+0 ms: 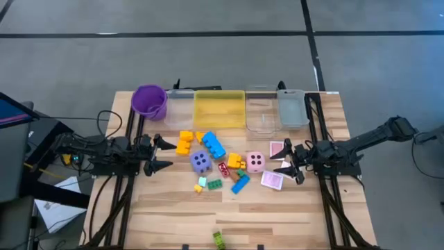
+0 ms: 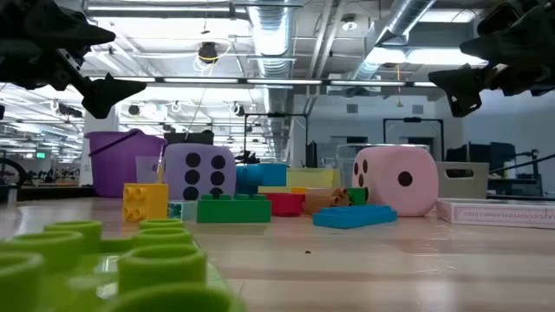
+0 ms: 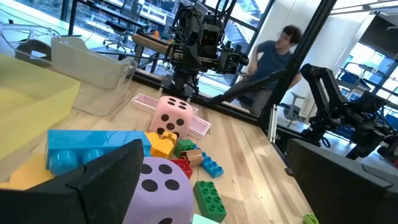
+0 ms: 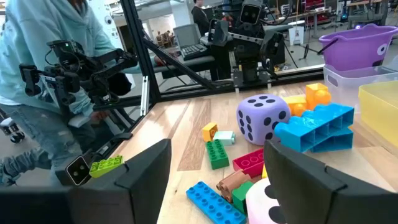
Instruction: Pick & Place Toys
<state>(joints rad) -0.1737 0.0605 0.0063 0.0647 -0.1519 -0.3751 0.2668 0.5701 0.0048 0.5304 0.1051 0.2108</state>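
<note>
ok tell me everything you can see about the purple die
The purple die is a large lilac cube with rounded corners and dark round pips, smooth and matte like plastic or foam. From above its top face shows four pips; the low view shows a six-pip side. It sits flat on the wooden table left of the toy pile's middle, beside the big blue block; whether they touch is unclear. Neither gripper holds it.

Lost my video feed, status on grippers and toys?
Left gripper open, empty, left of the toy pile. Right gripper open, empty, by the pink cards. Purple die, pink die untouched. Nothing blocking.
</note>
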